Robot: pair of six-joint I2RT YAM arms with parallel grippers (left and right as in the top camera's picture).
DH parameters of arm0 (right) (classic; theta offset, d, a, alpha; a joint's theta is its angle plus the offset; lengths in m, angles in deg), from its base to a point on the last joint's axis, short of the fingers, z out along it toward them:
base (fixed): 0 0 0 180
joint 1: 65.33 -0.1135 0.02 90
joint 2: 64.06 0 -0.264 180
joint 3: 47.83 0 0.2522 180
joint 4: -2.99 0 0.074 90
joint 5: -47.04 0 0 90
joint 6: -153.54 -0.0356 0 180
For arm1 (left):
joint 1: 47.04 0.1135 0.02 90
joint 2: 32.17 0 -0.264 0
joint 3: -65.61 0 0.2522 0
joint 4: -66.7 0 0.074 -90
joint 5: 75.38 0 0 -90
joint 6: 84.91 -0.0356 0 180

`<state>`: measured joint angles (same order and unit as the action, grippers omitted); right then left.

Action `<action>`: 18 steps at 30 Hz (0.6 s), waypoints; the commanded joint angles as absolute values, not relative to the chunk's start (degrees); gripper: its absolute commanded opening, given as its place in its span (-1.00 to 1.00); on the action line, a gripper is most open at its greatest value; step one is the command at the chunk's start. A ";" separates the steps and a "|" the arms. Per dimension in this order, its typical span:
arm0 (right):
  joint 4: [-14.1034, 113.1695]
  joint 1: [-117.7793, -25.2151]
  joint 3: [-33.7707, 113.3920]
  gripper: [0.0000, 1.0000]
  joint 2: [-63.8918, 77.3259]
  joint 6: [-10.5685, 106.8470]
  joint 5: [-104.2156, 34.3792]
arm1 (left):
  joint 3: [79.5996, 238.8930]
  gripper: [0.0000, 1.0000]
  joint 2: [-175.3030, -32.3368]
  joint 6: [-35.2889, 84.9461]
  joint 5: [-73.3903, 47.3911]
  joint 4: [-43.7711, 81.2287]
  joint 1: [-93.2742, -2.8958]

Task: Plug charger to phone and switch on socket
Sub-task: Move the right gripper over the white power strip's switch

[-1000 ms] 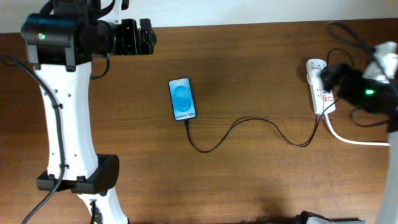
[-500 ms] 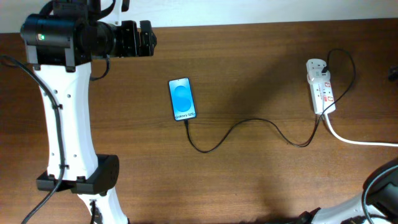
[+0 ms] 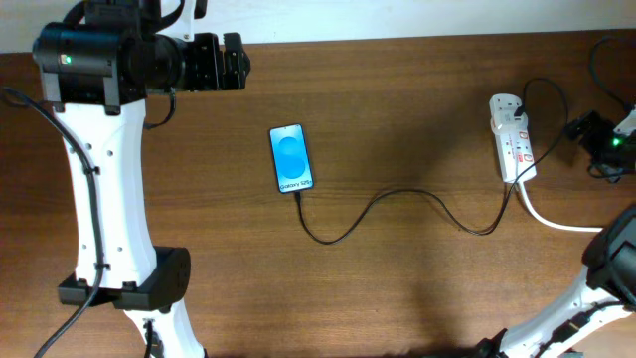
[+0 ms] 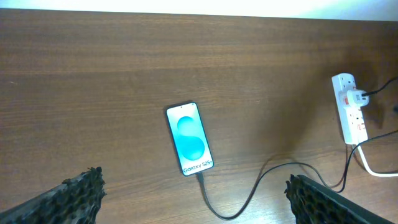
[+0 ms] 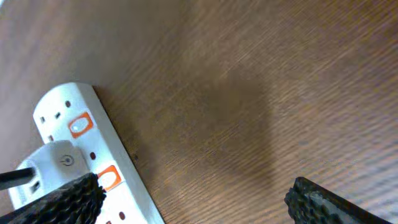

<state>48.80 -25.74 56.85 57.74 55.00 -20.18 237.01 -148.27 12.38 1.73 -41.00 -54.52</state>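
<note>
The phone (image 3: 292,158) lies flat at the table's centre-left, blue screen up; it also shows in the left wrist view (image 4: 189,139). The charger cable (image 3: 397,196) curves from the phone's near end to the socket, its connector tip (image 4: 200,178) touching the phone's bottom edge. The white socket (image 3: 512,137) lies at the right, with orange-red switches (image 5: 78,124) and a white plug (image 5: 53,165) in it. My left gripper (image 3: 238,60) hangs open, high above the table's far left (image 4: 199,199). My right gripper (image 3: 591,132) is open and empty, just right of the socket (image 5: 196,199).
The socket's thick white cord (image 3: 566,224) runs off the right edge. Thin black wiring (image 3: 556,94) loops behind the socket. The left arm's white column and base (image 3: 109,249) stand at the left. The table's far edge meets a white wall (image 4: 186,6).
The right arm was over the socket a second ago, swung out of view, and now sits at the right edge beside the socket. The left arm, phone and cable have not moved.
</note>
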 commanded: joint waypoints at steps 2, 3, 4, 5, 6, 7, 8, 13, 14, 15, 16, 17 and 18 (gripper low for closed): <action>47.95 -29.02 57.33 0.97 59.82 55.57 -19.45 | 236.97 0.99 -147.22 11.46 1.34 -41.06 -54.63; 47.77 -29.85 57.33 0.97 60.10 55.59 -19.74 | 236.97 0.99 -147.22 11.46 1.32 -41.06 -54.63; 47.77 -30.81 57.33 0.97 60.39 55.55 -21.44 | 236.97 0.99 -147.22 11.46 1.32 -41.06 -54.63; 47.77 -31.64 57.33 0.97 60.76 54.63 -23.52 | 236.97 0.99 -147.22 11.44 1.34 -41.06 -54.63; 47.80 -32.12 57.33 0.98 61.26 54.06 -24.18 | 236.97 0.99 -147.22 11.46 1.34 -41.06 -54.63; 47.80 -32.58 57.33 0.97 61.94 53.95 -24.15 | 236.97 0.98 -147.22 11.46 1.34 -41.06 -54.63; 47.82 -32.80 57.33 0.97 62.42 53.84 -24.18 | 236.97 0.99 -147.22 11.44 1.34 -41.06 -54.63; 48.21 -33.19 57.33 0.97 62.97 53.87 -24.18 | 236.97 0.99 -147.22 11.46 1.34 -41.06 -54.63; 48.32 -33.19 57.33 0.97 62.97 53.87 -24.18 | 236.97 0.99 -147.22 11.46 1.34 -41.06 -54.63; 48.67 -33.19 57.33 0.97 62.97 53.89 -24.22 | 236.97 0.99 -147.22 11.44 1.34 -41.06 -54.63; 49.04 -33.19 57.26 0.98 62.97 54.15 -24.63 | 236.97 0.99 -147.22 11.46 1.32 -41.06 -54.65; 49.50 -33.43 57.22 0.98 62.97 54.50 -26.19 | 236.97 0.99 -147.22 11.46 1.34 -41.06 -54.63; 49.70 -33.72 57.22 0.97 62.97 55.85 -27.15 | 236.97 0.99 -147.22 11.46 1.34 -41.06 -54.63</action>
